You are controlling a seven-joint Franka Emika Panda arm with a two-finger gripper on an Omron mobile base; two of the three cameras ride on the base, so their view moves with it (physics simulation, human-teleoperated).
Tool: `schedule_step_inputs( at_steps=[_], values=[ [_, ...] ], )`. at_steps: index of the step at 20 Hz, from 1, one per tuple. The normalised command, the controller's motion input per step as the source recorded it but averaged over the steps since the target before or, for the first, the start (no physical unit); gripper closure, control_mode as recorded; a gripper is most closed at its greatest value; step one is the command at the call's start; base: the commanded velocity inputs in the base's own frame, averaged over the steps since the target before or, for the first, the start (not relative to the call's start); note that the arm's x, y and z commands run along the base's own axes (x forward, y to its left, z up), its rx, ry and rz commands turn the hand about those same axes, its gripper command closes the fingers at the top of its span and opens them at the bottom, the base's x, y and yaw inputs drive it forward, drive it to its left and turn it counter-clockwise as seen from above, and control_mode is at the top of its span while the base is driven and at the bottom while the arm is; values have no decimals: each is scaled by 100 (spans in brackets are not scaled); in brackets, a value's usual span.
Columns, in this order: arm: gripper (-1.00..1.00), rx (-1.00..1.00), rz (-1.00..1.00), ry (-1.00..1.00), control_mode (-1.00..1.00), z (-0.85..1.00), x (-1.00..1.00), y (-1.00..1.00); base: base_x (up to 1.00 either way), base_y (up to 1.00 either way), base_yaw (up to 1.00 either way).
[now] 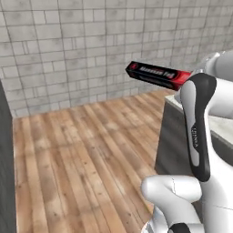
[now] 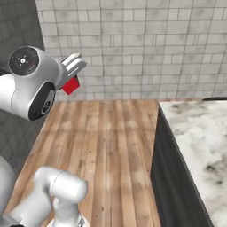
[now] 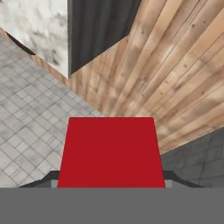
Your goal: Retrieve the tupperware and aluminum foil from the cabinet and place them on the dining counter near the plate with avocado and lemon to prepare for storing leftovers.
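Foil aloft: my claw [image 3: 109, 186] is clamped on the aluminum foil [image 1: 158, 74], a black box with red ends carried high above the wooden floor [image 1: 82, 154] against the grey tiled wall [image 1: 91, 45]. Its red end face looms large before my hand camera. Close to my right lies the dining counter [image 2: 195, 133], marble top on dark base.
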Motion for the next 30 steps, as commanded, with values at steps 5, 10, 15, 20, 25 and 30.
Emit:
schedule_step_inputs(
  at_steps=[5, 10, 15, 20, 25, 30],
  values=[
    [100, 0, 0, 0, 100, 0, 0, 0, 100, 100, -36],
    [100, 0, 0, 0, 100, 0, 0, 0, 100, 100, -30],
    [100, 0, 0, 0, 100, 0, 0, 0, 100, 86, -27],
    [100, 0, 0, 0, 100, 0, 0, 0, 100, 23, -7],
    [100, 0, 0, 0, 100, 0, 0, 0, 100, -4, -5],
    [100, 0, 0, 0, 100, 0, 0, 0, 100, -20, -33]
  ],
)
